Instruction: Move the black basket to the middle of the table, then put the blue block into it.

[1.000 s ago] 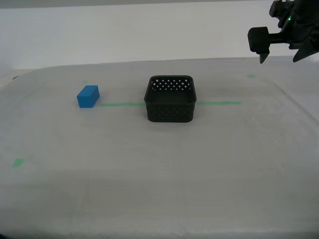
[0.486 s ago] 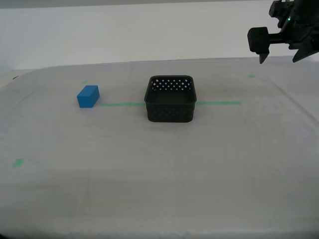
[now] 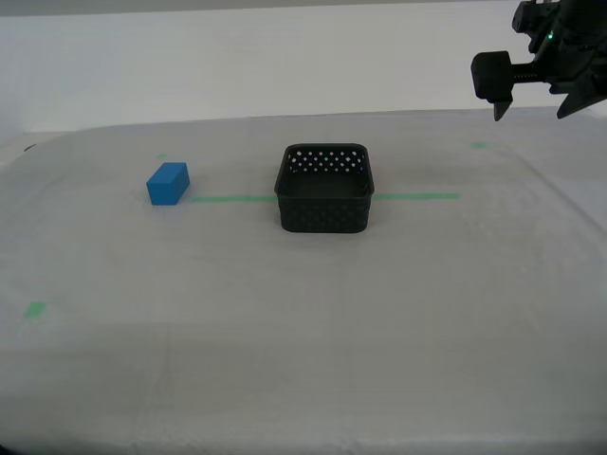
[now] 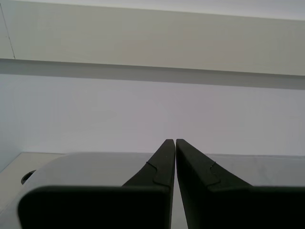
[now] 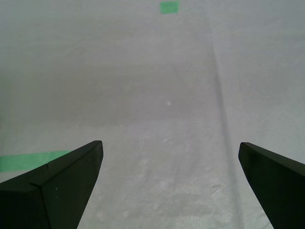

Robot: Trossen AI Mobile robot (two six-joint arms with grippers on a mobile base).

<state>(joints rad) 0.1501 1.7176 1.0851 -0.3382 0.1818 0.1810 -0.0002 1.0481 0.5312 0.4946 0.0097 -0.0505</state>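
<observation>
Black basket (image 3: 323, 189) stands near the middle of the bench (image 3: 303, 313), on the green tape line (image 3: 415, 197), and the blue block (image 3: 168, 183) lies apart from it toward the exterior view's left, just beside the same line. My first tool (image 5: 169, 157) hangs wide over bare bench surface with nothing between its fingers. My second tool (image 4: 172, 152) has its fingers pressed together and holds nothing.
</observation>
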